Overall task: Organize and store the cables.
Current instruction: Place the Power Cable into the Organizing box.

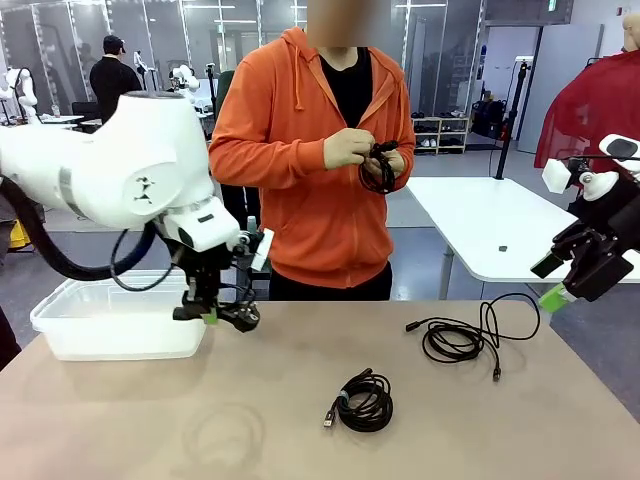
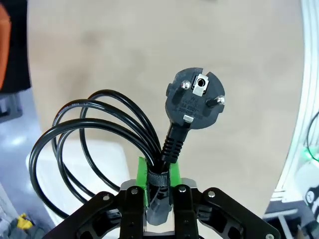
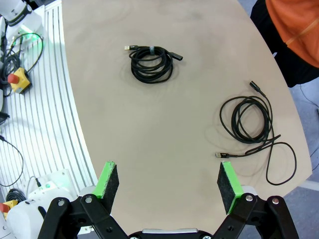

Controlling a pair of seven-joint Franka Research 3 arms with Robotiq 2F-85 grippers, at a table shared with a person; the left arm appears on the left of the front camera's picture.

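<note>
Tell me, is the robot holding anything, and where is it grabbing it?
Its left hand pinches a coiled black cable at the strapped part just below the plug. Its right hand is open and holds nothing.

place: robotics lab | cues: glass partitions, white worktable, emergency-stop button

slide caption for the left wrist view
Left gripper holds a coiled black power cable with round two-pin plug above the tan table
</note>
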